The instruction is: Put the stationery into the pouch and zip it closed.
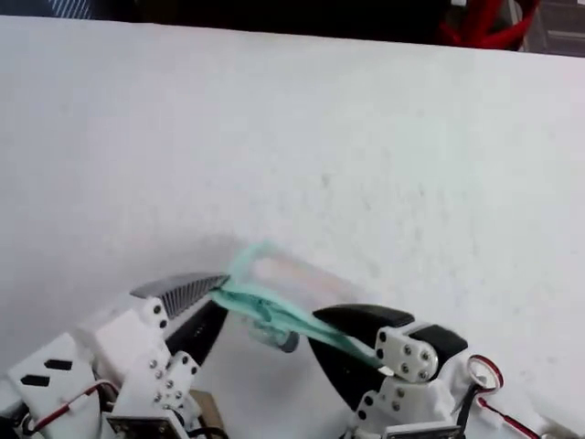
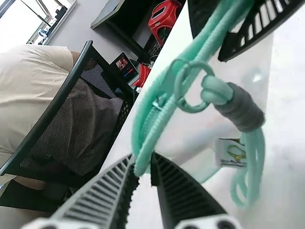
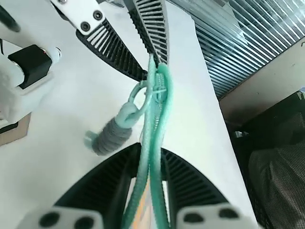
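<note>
Closest to me, the right tool [image 3: 150,152] is clamped on one end of the teal zip edge [image 1: 265,311], the cord-like hem running straight in between its black ribbed jaws. At the other end the left tool [image 2: 143,162] is pinched shut on the same hem, so the edge is stretched in a line between the two arms, low over the worktop [image 1: 366,137] and close in front of their bases. The pouch [image 1: 292,274] is clear, and its body falls away from that line on the side far from the arms; it seems to rest on the worktop, though I cannot be sure. Faint pink and orange streaks [image 1: 297,270] show through the wall and may be its contents, but they are too blurred to name. About midway along the stretched edge hangs the ring [image 2: 190,86] with the grey pull [image 2: 238,107] dangling from it, touched by neither tool. I take the loading to be done and the zipping to be the step in hand, with the pouch held taut ready for it; how much of the zip is already closed I cannot tell. As I judge it, the next move calls for one tool to let go of its end, come in and pinch the small swinging pull, then draw it along the hem while the other holds firm so the edge does not go slack or bunch up.
</note>
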